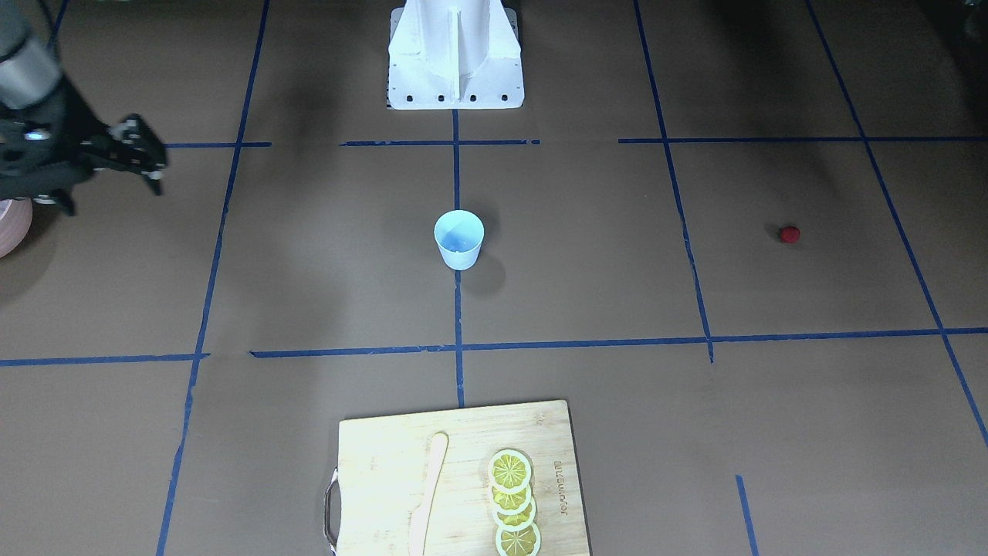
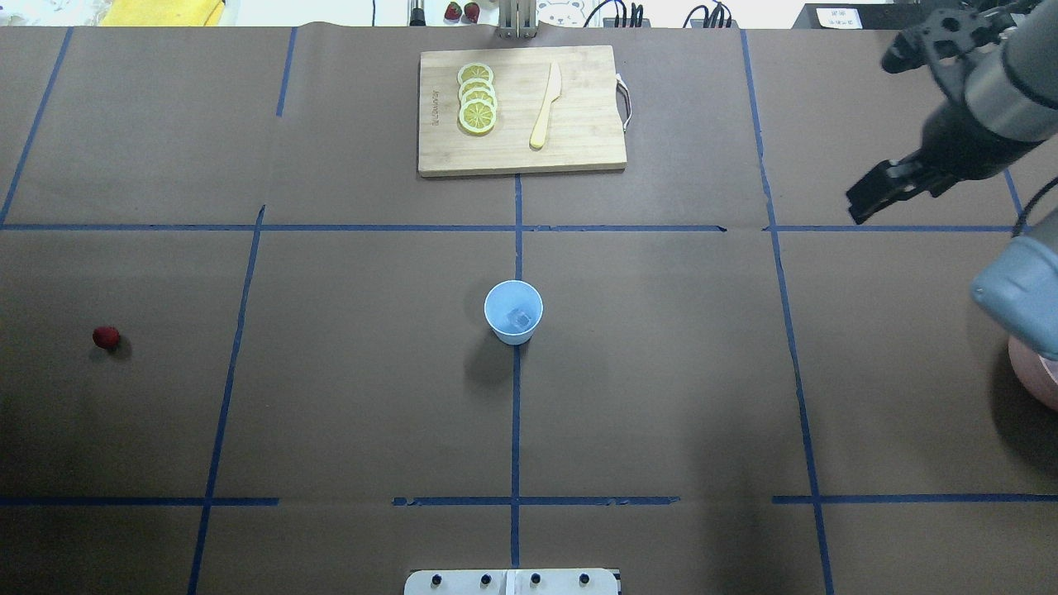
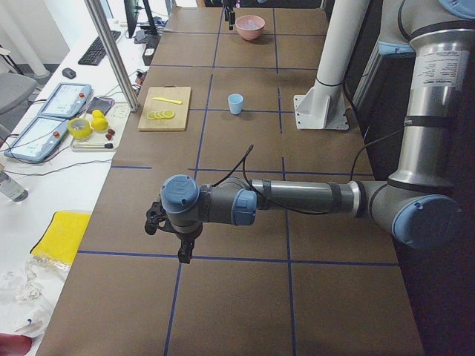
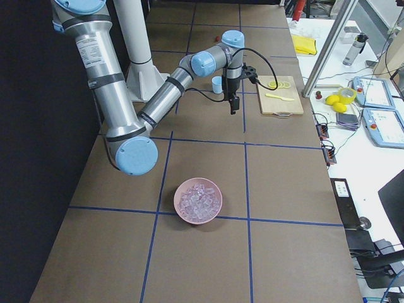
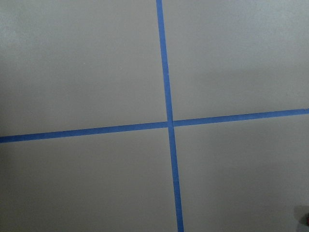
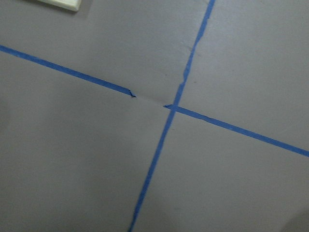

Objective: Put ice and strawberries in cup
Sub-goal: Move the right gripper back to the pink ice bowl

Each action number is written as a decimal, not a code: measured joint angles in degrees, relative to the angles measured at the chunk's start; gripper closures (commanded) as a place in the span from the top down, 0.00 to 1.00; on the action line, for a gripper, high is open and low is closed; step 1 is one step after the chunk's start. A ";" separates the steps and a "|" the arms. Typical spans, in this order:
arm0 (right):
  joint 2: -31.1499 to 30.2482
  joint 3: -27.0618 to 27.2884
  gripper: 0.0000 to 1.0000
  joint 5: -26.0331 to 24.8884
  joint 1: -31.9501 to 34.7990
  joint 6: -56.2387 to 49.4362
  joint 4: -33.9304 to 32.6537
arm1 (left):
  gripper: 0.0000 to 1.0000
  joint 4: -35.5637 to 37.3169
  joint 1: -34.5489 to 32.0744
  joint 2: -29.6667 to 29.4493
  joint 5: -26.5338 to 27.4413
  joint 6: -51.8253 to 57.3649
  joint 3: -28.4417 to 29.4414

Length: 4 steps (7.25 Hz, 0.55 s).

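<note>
The pale blue cup stands upright at the table's centre on a blue tape line, and one clear ice cube lies in it. More ice fills the pink bowl at the robot's right end. The strawberry lies alone far out on the robot's left side. My right gripper hangs high above bare table, well right of the cup; it is open. My left gripper shows only in the exterior left view, high over a tape crossing, and it is open.
A wooden cutting board with several lemon slices and a pale knife lies at the far edge, beyond the cup. The white robot base stands on the near side. Both wrist views show mostly brown table and tape.
</note>
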 measured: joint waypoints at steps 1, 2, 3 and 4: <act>-4.48 1.05 0.98 1.02 3.67 -6.34 0.10 | 1.00 0.00 0.00 0.26 0.00 -0.04 -0.45; -8.92 2.17 0.98 2.22 6.88 -12.02 0.24 | 1.00 0.02 0.00 0.92 0.00 -0.31 -1.40; -13.33 3.05 0.98 3.14 9.27 -16.46 1.49 | 1.00 0.04 0.00 1.83 0.02 -1.29 -2.83; -18.62 2.80 0.98 3.81 10.62 -18.73 6.45 | 1.00 0.00 0.00 2.73 0.04 -2.59 -4.30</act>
